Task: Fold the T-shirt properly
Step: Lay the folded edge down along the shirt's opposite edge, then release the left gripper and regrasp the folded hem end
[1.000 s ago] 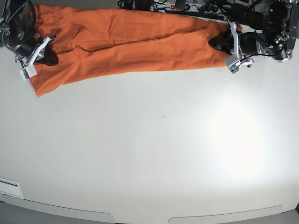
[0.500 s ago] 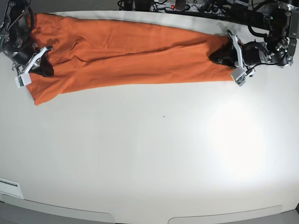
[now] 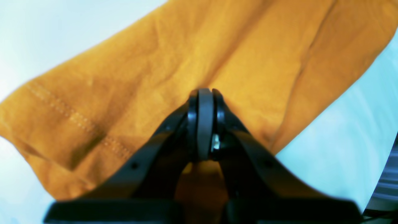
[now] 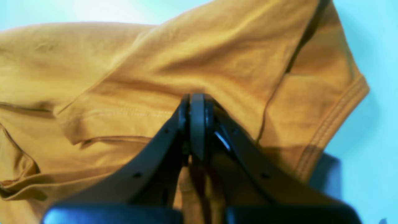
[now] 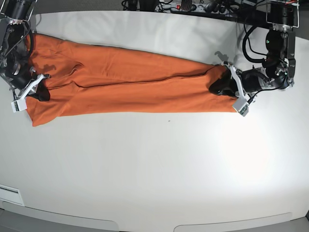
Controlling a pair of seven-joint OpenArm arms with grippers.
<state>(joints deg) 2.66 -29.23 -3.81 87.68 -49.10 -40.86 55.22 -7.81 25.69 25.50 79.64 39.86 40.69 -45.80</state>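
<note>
One T-shirt (image 5: 130,87), folded into a long orange band, lies on the white table (image 5: 159,164) between two grippers. The left gripper (image 5: 223,88) and right gripper (image 5: 39,93) each have jaws clamped on an end. Cables (image 5: 193,7) lie beyond.

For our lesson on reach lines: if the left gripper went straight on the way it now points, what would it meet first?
The T-shirt: the left gripper, jaws shut on its end, points along the orange cloth, so more of that fabric probably lies ahead.
</note>
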